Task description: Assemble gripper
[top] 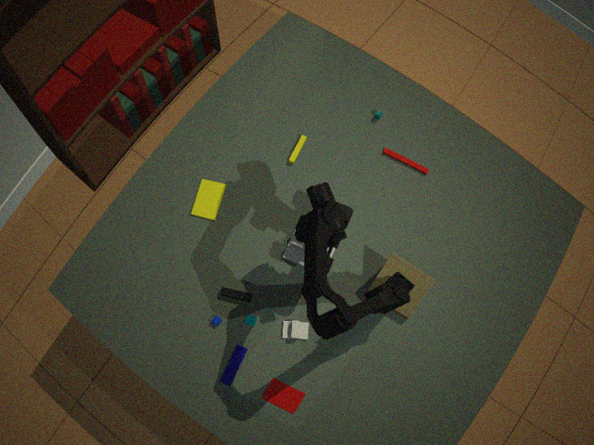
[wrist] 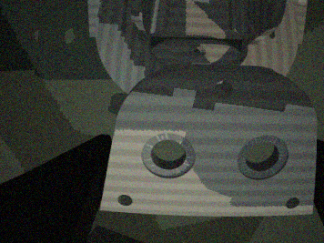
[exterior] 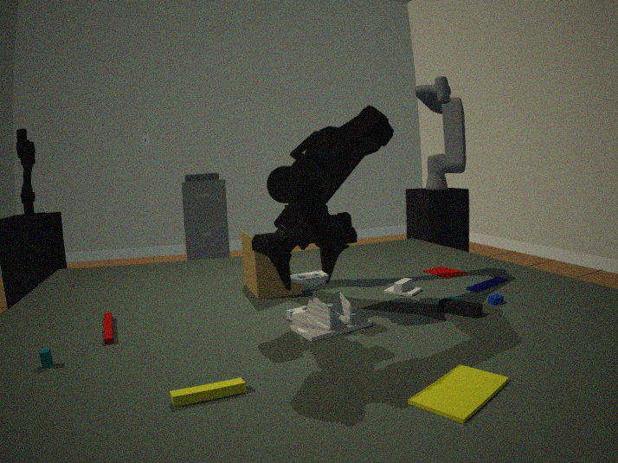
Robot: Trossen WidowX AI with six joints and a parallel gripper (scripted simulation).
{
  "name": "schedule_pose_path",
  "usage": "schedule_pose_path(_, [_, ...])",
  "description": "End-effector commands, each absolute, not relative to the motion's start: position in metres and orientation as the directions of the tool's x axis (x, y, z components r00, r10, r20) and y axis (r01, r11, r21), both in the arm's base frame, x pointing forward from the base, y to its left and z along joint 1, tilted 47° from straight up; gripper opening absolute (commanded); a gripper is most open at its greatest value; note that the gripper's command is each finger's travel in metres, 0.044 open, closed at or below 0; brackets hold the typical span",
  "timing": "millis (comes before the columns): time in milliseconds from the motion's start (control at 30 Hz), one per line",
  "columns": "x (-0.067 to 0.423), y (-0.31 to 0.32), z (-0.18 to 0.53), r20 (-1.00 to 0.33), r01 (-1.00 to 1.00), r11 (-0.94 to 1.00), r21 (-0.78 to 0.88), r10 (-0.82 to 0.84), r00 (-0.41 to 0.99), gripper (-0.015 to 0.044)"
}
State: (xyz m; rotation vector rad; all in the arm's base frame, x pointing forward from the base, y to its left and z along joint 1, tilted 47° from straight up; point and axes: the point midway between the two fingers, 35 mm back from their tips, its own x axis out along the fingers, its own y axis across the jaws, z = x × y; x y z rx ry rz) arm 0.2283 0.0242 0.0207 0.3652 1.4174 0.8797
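The gripper (exterior: pixel 307 281) (wrist: pixel 214 142) is shut on the housing plate (exterior: pixel 301 278) (wrist: pixel 214 183), one finger at each side. The plate is pale, with two ringed holes and two small holes, and is held in the air, roughly level. The gripper base (top: pixel 293 252) (exterior: pixel 314 335) (wrist: pixel 108 57) lies on the mat, nearer the exterior camera and below the plate. Two pale jaws (exterior: pixel 320 314) (exterior: pixel 344 308) stand up over the base in the exterior view. The arm hides much of the base from above. The pins and whether the gear teeth mesh cannot be made out.
A tan block (top: pixel 421 286) (exterior: pixel 253 272) stands near the arm's root. A white stepped piece (top: pixel 299 329) (exterior: pixel 403 288) and a black block (top: pixel 235 294) (exterior: pixel 460 307) lie to one side. A yellow plate (top: pixel 208 200) (exterior: pixel 459 393) and a yellow bar (top: pixel 297 149) (exterior: pixel 208 391) lie farther out.
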Motion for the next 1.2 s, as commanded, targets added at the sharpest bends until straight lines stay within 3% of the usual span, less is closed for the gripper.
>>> schedule_pose_path(0, [0.227,0.031,0.015,-0.693,-0.303,0.644,0.703,0.716,-0.086,0.0351])
schedule_pose_path(1167, [0.222,0.054,-0.005,-0.690,-0.302,0.641,0.706,0.719,-0.087,0.0351])
